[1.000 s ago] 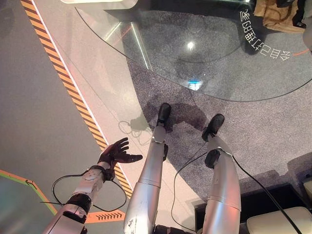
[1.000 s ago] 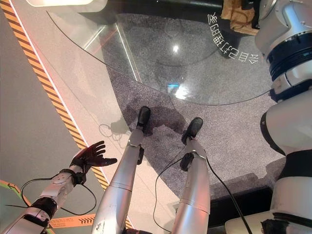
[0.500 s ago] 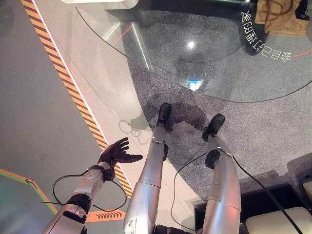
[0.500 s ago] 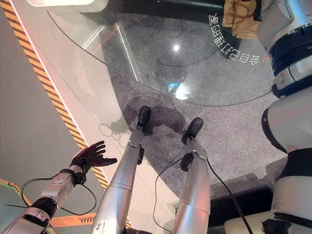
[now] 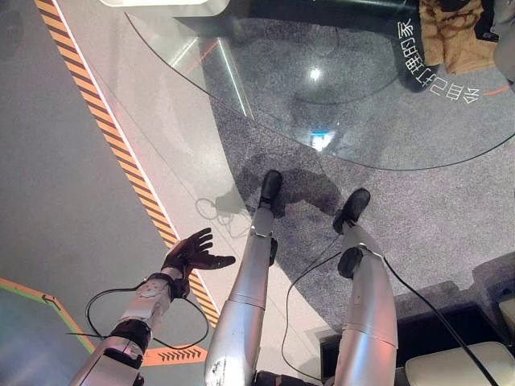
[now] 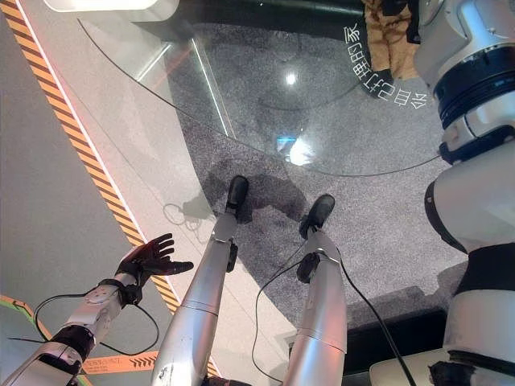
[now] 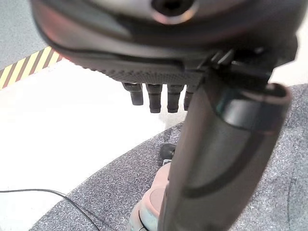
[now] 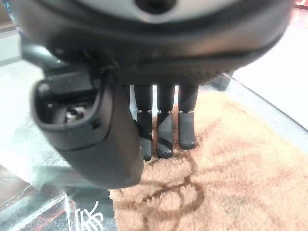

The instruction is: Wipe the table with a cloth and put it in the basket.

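**Cloth sliding along the far side of the counter**

We see our right robot hand (image 8: 163, 130) with its fingers straight, pressing down on the tan cloth (image 8: 226, 173), not curled round it. The cloth (image 5: 455, 36) lies at the far right of the round glass counter (image 5: 265, 80), and compared with a moment ago it has shifted nearer to us and bunched a little, so we judge the wiping stroke is under way. Our left robot hand (image 5: 191, 252) hangs low beside us over the floor, fingers spread and holding nothing. We judge the basket step comes only after more wiping.
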`<state>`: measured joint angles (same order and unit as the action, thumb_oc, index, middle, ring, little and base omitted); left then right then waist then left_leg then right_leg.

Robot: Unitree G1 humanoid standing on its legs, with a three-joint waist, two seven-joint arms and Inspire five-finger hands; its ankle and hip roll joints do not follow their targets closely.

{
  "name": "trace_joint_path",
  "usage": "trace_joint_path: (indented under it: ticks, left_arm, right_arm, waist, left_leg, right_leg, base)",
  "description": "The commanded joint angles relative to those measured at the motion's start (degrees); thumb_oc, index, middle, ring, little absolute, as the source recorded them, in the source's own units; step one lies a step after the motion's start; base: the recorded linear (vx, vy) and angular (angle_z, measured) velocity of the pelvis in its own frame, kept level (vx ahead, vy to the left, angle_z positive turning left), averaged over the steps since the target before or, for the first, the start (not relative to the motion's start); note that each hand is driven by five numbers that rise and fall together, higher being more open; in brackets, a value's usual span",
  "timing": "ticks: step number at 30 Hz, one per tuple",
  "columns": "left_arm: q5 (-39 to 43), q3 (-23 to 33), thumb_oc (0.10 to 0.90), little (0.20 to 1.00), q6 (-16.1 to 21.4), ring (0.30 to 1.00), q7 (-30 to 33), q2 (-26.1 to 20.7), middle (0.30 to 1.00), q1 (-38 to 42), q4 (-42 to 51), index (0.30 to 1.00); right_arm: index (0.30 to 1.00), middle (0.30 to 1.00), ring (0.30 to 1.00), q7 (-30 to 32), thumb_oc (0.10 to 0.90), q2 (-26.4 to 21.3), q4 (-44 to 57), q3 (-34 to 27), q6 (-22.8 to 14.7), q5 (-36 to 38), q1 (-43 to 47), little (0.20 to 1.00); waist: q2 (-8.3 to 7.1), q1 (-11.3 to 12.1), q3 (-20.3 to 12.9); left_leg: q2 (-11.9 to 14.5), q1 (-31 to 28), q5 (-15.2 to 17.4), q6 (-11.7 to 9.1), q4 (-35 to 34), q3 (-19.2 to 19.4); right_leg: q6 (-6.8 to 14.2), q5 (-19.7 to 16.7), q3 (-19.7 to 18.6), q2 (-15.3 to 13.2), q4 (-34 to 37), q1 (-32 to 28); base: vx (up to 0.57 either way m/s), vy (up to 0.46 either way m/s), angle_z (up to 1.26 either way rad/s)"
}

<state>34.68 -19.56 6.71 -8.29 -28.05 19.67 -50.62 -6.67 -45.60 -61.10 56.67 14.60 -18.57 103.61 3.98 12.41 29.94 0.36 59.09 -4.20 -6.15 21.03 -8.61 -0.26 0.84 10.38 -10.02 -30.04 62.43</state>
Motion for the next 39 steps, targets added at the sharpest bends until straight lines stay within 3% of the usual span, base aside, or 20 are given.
trace_joint_path:
  ticks: [1, 2, 3, 4, 22, 39]
  left_arm:
    - [-0.46, 0.29, 0.8, 0.9, -0.42, 0.9, -0.36, -3.15, 0.9, -6.7, 0.21, 0.9]
    - [-0.28, 0.19, 0.8, 0.9, -0.29, 0.9, -0.4, -3.17, 0.9, -6.66, 0.1, 0.9]
    - [-0.23, 0.12, 0.8, 0.9, 0.05, 0.9, -0.52, -3.09, 0.9, -6.69, -0.12, 0.9]
    - [-0.19, 0.08, 0.8, 0.9, 0.27, 0.9, -0.65, -3.06, 0.9, -6.61, -0.42, 0.9]
    - [0.69, -0.47, 0.8, 0.9, 1.17, 0.9, -0.56, -3.05, 0.9, -6.22, -0.79, 0.9]
    - [0.96, -0.95, 0.8, 0.9, 1.3, 0.9, -0.83, -3.22, 0.9, -5.13, -1.35, 0.9]
  right_arm:
    - [0.3, 0.3, 0.3, 0.11, 0.1, -1.07, 1.99, 4.5, -0.94, -0.99, -2.86, 0.2]
    - [0.467, 0.467, 0.467, 2.01, 0.295, -1.05, 1.73, 4.42, -0.78, -1.3, -2.74, 0.395]
    - [0.733, 0.733, 0.733, 4.48, 0.605, -0.98, 1.39, 4.18, -0.72, -1.63, -2.55, 0.705]
    - [0.9, 0.9, 0.9, 6.2, 0.8, -0.86, 1.13, 4.14, -0.49, -2.24, -2.28, 0.9]
    - [0.9, 0.9, 0.9, 22.34, 0.8, -1.73, 6.37, 5.19, 1.14, -4.53, 0.31, 0.9]
    - [0.9, 0.9, 0.9, 27.68, 0.8, -1.76, 6.38, 6.93, 2.88, -7.41, 0.99, 0.9]
  waist:
    - [2.61, -0.38, -0.15]
    - [2.66, -0.4, -0.15]
    - [2.74, -0.42, -0.15]
    - [2.75, -0.42, -0.15]
    - [2.44, -0.89, -0.15]
    - [2.66, -0.79, -0.15]
  left_leg:
    - [-1.13, 0.13, 0.07, 4.21, -0.11, 2.94]
    - [-1.19, 0.25, 0.09, 4.23, -0.01, 2.94]
    - [-1.2, 0.31, 0.13, 4.24, 0.03, 2.96]
    - [-1.16, 0.27, 0.14, 4.23, 0.0, 2.98]
    - [-1.54, -0.45, 0.42, 4.49, -0.26, 2.98]
    - [-1.78, 0.04, 0.68, 4.56, -0.01, 2.96]
  right_leg:
    - [1.07, 0.03, 0.26, 1.26, 2.63, -2.97]
    - [1.07, -0.03, 0.2, 1.3, 2.65, -2.89]
    - [1.09, -0.03, 0.12, 1.33, 2.69, -2.86]
    - [1.13, -0.06, 0.13, 1.3, 2.73, -2.91]
    - [1.64, -0.28, 0.02, 1.5, 3.63, -3.87]
    - [1.83, -0.2, 0.14, 1.25, 3.97, -3.75]
  base:
    - [0.0, 0.0, 0.0]
    - [0.0, 0.0, 0.0]
    - [0.0, 0.0, 0.0]
    - [0.0, 0.0, 0.0]
    - [0.0, 0.0, 0.0]
    - [0.0, 0.0, 0.0]
